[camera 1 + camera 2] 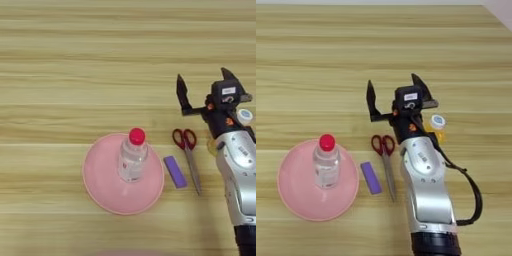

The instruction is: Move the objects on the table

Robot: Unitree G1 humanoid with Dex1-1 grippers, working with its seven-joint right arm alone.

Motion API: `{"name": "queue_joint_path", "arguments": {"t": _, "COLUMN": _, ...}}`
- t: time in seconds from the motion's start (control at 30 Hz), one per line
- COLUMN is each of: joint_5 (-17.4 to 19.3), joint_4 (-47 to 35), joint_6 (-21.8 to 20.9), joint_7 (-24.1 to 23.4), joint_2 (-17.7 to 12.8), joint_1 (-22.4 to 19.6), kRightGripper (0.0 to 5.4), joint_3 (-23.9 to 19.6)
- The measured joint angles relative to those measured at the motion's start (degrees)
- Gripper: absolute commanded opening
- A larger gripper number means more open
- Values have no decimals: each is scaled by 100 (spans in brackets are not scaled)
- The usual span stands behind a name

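A: So, where does the clear bottle stand?

B: Upright in the middle of a pink plate, toward the lower left of the wooden counter. It has a red cap and see-through walls, and it looks mostly empty.

A: And the second bottle?

B: The orange juice bottle is just to the right of the robot's wrist, largely hidden behind it. Only its white cap and a bit of orange below the cap show. Whether it stands or leans I cannot tell.

A: What is the claw doing?

B: Its two black fingers are spread wide with nothing between them. It points toward the far edge of the counter, just left of the juice bottle's cap. The silver forearm comes up from the bottom edge.

A: Anything else lying about?

B: A pair of red-handled scissors lies flat between the plate and the forearm, handles toward the claw and blades pointing down the picture. A small purple block lies between the scissors and the plate's rim, near both
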Motion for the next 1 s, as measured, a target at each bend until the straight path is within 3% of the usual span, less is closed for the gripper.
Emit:
{"name": "queue_joint_path", "arguments": {"t": 0.2, "joint_5": -441, "joint_4": 394, "joint_6": -110, "joint_7": -645, "joint_2": -73, "joint_1": -91, "kRightGripper": 535, "joint_3": -353}}
{"name": "queue_joint_path", "arguments": {"t": 1.0, "joint_5": -622, "joint_4": 893, "joint_6": 307, "joint_7": -1356, "joint_2": -25, "joint_1": -45, "kRightGripper": 535, "joint_3": -623}}
